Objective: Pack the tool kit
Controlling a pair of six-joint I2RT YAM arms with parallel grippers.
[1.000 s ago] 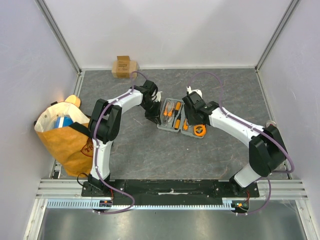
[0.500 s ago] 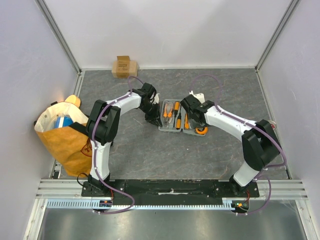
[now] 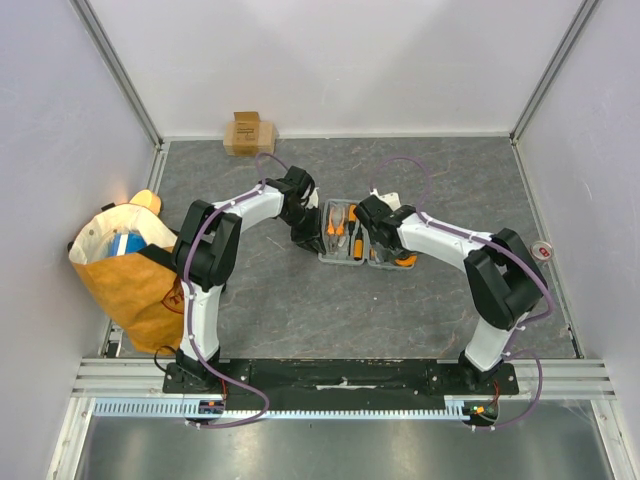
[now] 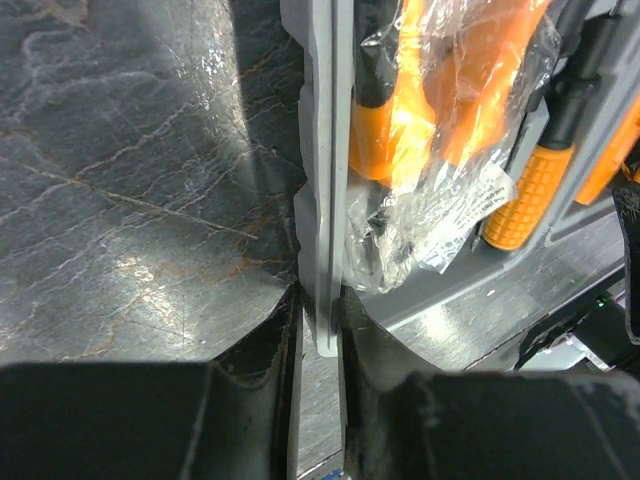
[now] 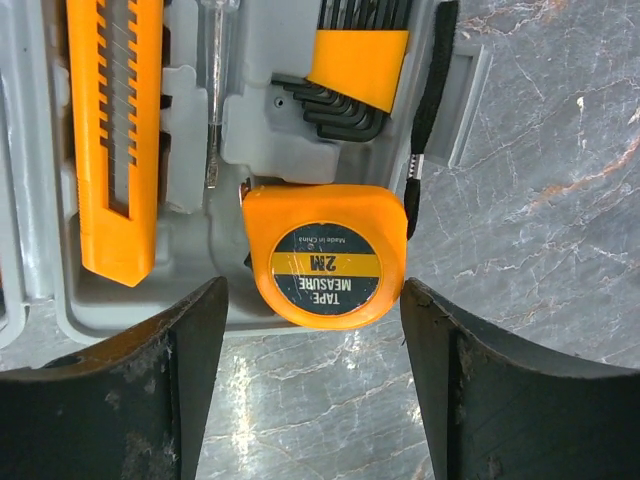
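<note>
Inspection at the tool-placing stage: the tool kit (image 3: 352, 243) lies open and flat at the centre of the bench (image 3: 300, 310), both halves facing up. In the right wrist view, the right end effector (image 5: 312, 292) hangs over the case's right half with its fingers spread wide, one on each side of the tape measure (image 5: 325, 255) and touching neither side of it. The tape measure sits in the corner pocket at about 4 o'clock of the case. A utility knife (image 5: 105, 140) is at the tape measure's 10 o'clock and a set of hex keys (image 5: 345, 80) at its 12 o'clock, both in their recesses. The tape's black strap (image 5: 430, 95) runs along the case edge at 1 o'clock and may lie across it. The left end effector (image 4: 318, 300) is at the case's 9 o'clock rim, its fingers nearly together with the grey rim between them. Whether they press on the rim or stand just clear of it cannot be told from this close view. Bagged pliers (image 4: 450, 110) lie just inside that rim. In my judgement the tape measure is about to be grasped. The next move calls for closing the right end effector on the tape measure, getting the strap inside the edge, then folding one half over the other and pressing it closed.
</note>
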